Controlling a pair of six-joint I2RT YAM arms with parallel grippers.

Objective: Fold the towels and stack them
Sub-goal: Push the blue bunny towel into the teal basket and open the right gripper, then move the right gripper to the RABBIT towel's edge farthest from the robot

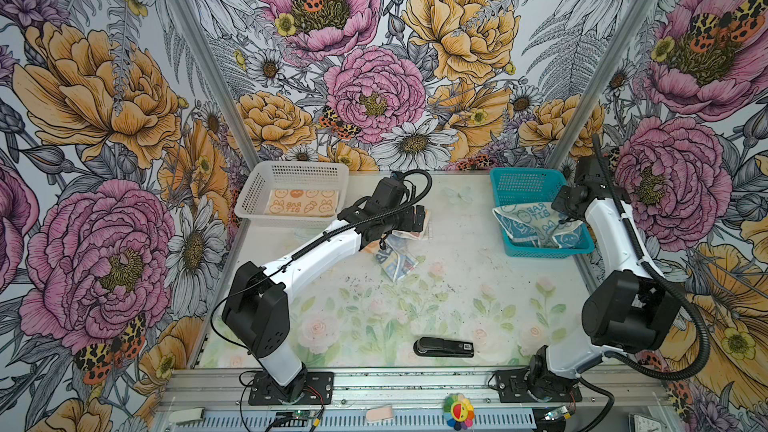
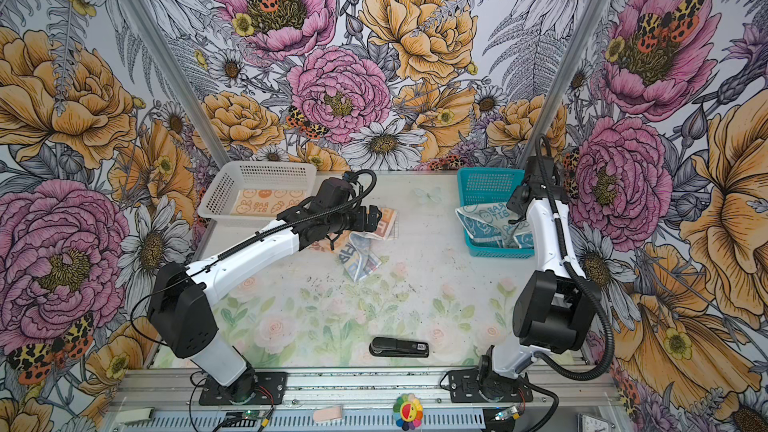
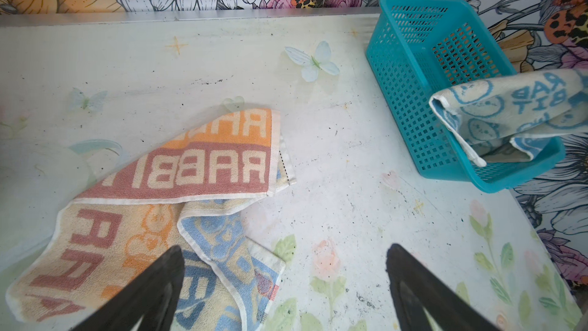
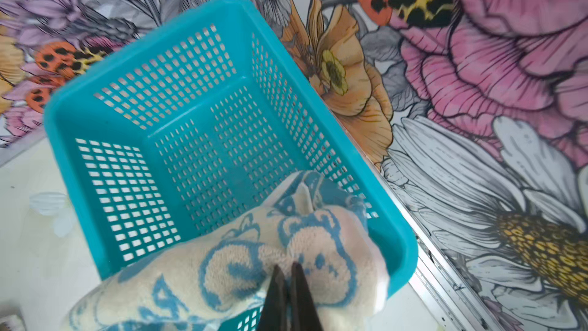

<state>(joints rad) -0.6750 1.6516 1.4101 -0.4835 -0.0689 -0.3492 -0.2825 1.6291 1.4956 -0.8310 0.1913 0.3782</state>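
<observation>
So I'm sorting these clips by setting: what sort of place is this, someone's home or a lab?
Probably a robot test booth, not a home: left arm and right arm bolted to an aluminium rail, flowered wall panels boxing in a table, and towels staged in the white basket and teal basket.

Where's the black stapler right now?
In both top views the black stapler lies near the front edge of the flower-printed table, just right of the middle, with nothing touching it.
</observation>
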